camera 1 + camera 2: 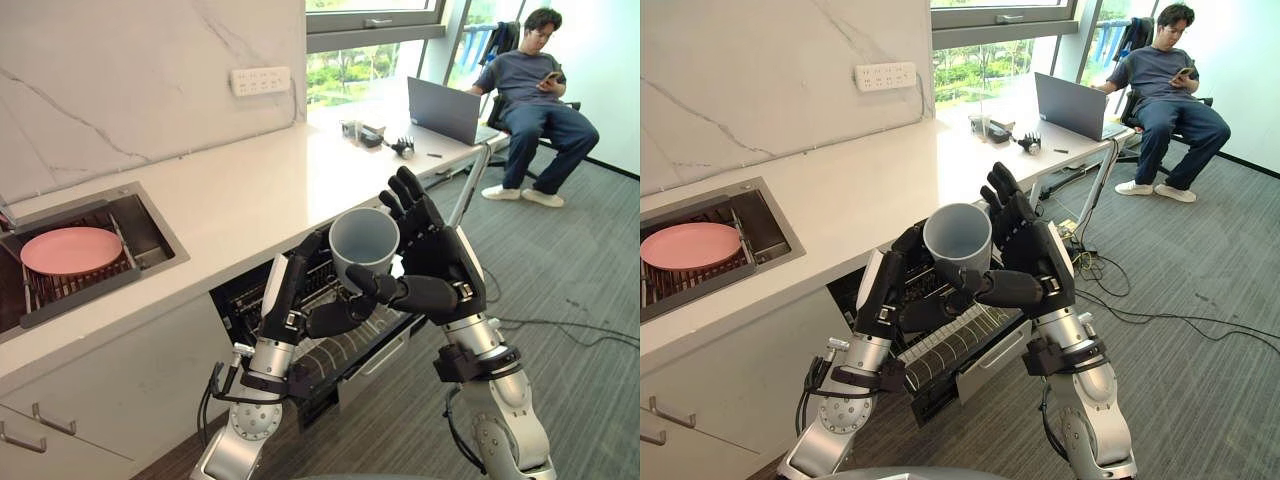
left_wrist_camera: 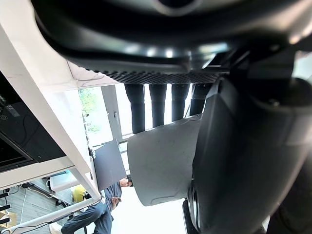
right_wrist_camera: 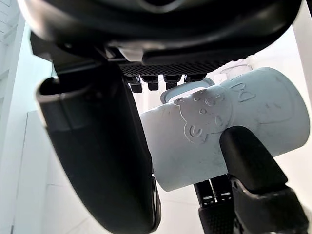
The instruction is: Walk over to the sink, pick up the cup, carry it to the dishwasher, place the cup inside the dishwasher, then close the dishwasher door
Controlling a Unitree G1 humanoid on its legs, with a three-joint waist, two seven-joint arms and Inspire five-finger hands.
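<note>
As seen in the left eye view, white stone counter (image 1: 250,190) along a marble wall (image 1: 120,80), running back to a window (image 1: 345,70), with grey carpet (image 1: 590,250) off to the right. Sunk into the counter at the left, a steel sink (image 1: 158,232) with a pink plate (image 1: 70,250) lying inside. On the wall, a white socket strip (image 1: 260,80). At the far end, an open laptop (image 1: 445,110), and beyond it a person (image 1: 535,100) seated with a phone, well apart from the arms. Below the counter edge, the dishwasher (image 1: 350,365) pulled open. Above that opening, the grey cup (image 1: 363,240), mouth up and tipped toward the camera, gripped by the left hand, the right still open beside it: left hand (image 1: 290,295) against its left side with thumb tucked beneath, right hand (image 1: 440,255) with fingers upright behind it and thumb crossing under the front.

In the right eye view, same left-handed grip over the dark rack (image 1: 950,345); small dark items (image 1: 1000,130) near the window end of the counter.

In the left wrist view, fingers (image 2: 157,105) in a row behind the cup's grey wall, thumb (image 2: 243,161) against its near side; past them, the laptop and the seated person.

In the right wrist view, cup lying across, embossed bear (image 3: 204,119) on its wall, thumb (image 3: 97,146) to one side, fingertips (image 3: 153,84) reaching over the far side; a second dark digit against the wall, cannot tell which hand's.
</note>
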